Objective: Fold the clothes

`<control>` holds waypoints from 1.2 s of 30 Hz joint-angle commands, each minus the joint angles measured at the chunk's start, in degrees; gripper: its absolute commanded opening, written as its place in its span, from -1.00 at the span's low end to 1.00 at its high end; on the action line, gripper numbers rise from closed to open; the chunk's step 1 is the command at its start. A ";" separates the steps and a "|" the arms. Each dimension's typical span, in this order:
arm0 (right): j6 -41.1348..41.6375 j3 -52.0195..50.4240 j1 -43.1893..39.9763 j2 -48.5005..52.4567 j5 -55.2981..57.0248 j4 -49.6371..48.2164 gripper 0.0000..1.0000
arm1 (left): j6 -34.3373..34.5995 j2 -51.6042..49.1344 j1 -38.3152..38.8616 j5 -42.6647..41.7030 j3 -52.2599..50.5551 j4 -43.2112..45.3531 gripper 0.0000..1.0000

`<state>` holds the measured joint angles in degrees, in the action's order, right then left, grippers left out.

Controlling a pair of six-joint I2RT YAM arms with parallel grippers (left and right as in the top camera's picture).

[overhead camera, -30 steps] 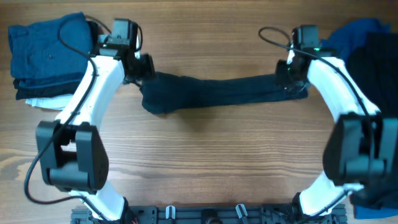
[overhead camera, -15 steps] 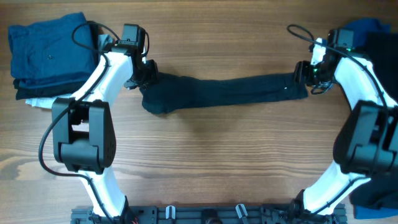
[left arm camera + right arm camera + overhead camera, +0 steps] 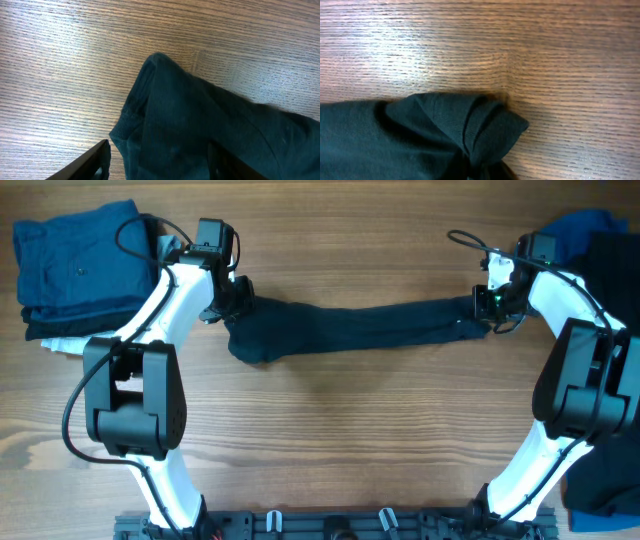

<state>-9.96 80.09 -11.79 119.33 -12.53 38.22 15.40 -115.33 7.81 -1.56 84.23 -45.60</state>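
Shirt (image 3: 360, 328) lay as a long dark band on the surface (image 3: 330, 440), stretched from the left tool (image 3: 237, 298) to the right tool (image 3: 487, 310). The right tool was clenched on the shirt's bunched end. The left tool's fingers (image 3: 97, 161) stood apart with cloth between them; whether they gripped it could not be told. A folded blue pile (image 3: 75, 265) sat just outward of the left tool.
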 commanded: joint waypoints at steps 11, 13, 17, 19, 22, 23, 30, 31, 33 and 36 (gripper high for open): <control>5.46 3.72 -5.22 -13.09 12.35 3.91 -0.91 | -0.11 10.58 -2.21 -0.74 0.17 -1.07 0.26; 5.51 3.72 -4.63 -14.75 11.04 4.17 -0.91 | -0.11 12.37 -3.28 -0.74 0.17 -1.07 0.35; 8.87 3.91 0.24 -19.08 9.73 5.53 -0.92 | -0.11 13.77 -5.64 -0.74 0.17 -1.11 0.43; 13.68 3.91 5.14 -20.72 9.73 6.51 -0.91 | -0.11 13.75 -6.29 -0.72 0.15 -1.29 0.43; 23.61 3.91 11.23 -20.59 9.46 8.00 -0.91 | -0.09 13.75 -6.27 -0.74 0.15 -1.09 0.43; 26.80 3.91 13.31 -20.52 8.07 8.11 -0.91 | -0.09 13.75 -6.21 -0.74 0.15 -1.11 0.43; 32.59 3.78 24.74 -16.90 10.75 4.90 -0.91 | -0.11 13.75 -6.23 -0.74 0.15 -1.53 0.40; 32.57 3.78 25.62 -15.08 10.34 3.65 -0.91 | -0.11 13.75 -6.23 -0.74 0.15 -1.57 0.40; 32.46 3.78 27.26 -10.95 6.49 0.22 -0.91 | -0.11 13.75 -6.23 -0.74 0.15 -1.73 0.40; 30.08 3.78 29.68 -2.10 5.99 -4.17 -0.81 | -0.11 13.75 -6.23 -0.74 0.15 -1.97 0.42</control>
<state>21.41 83.07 16.19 110.67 -5.10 36.10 15.40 -102.19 1.74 -1.58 84.23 -47.42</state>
